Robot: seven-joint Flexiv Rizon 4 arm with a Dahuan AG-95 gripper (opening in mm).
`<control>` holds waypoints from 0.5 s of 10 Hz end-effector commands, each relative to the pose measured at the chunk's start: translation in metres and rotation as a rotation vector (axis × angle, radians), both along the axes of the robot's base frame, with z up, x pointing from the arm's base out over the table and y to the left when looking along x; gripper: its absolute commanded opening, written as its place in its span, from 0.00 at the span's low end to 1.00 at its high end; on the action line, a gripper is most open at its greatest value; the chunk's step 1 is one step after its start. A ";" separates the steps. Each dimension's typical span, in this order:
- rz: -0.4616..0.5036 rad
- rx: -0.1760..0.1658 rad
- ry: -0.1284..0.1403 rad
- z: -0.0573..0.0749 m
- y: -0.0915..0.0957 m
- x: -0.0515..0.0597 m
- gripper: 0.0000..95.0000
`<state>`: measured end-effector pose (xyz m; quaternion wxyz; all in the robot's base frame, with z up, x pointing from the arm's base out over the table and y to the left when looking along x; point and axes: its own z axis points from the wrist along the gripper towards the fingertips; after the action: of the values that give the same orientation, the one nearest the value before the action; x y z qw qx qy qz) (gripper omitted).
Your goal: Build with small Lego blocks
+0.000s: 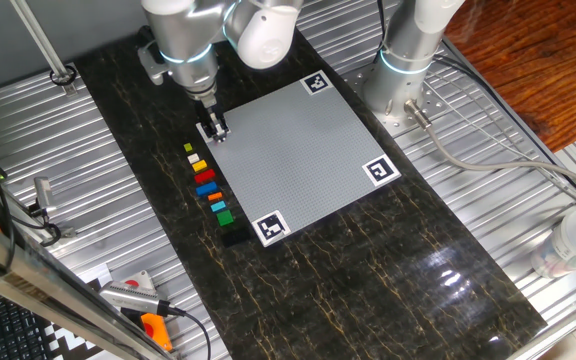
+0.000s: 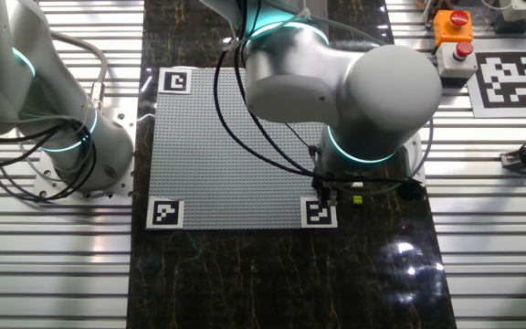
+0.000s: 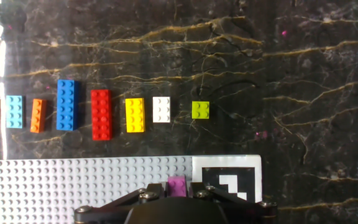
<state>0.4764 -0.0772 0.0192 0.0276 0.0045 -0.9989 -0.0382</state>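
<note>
Pink is the one brick (image 3: 177, 185) our pincer (image 3: 178, 194) has clamped between its fingers, over the grey plate (image 3: 86, 180). Beyond the pincer, eight bricks (image 3: 101, 114) line the dark worktop (image 3: 291, 74): green, two blue, orange, red, yellow, white, olive.

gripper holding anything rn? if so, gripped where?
Yes: the gripper holds a small pink Lego block, pinched between the fingertips on its two opposite sides. Its top face shows in the hand view; the lower part is hidden.
</note>
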 end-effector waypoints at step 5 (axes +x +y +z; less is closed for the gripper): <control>0.006 0.002 0.000 -0.003 0.000 0.001 0.00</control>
<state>0.4775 -0.0773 0.0162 0.0282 0.0073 -0.9988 -0.0394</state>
